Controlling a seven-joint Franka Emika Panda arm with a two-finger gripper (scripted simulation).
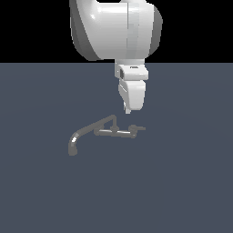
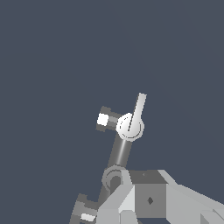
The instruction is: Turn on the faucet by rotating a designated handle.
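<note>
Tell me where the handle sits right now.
In the exterior view the handle sticks out at the right end of the faucet, opposite the curved spout, just below and slightly right of the tool.

Gripper point(image 1: 128, 110) just above faucet point(image 1: 98, 132) crossbar.

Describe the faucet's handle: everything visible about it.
The handle is a short, thin lever on a small round hub at the end of the faucet crossbar, toward the exterior view's right. It looks like shiny grey metal and appears pale in the wrist view. The tool hovers above it, apparently not touching.
</note>
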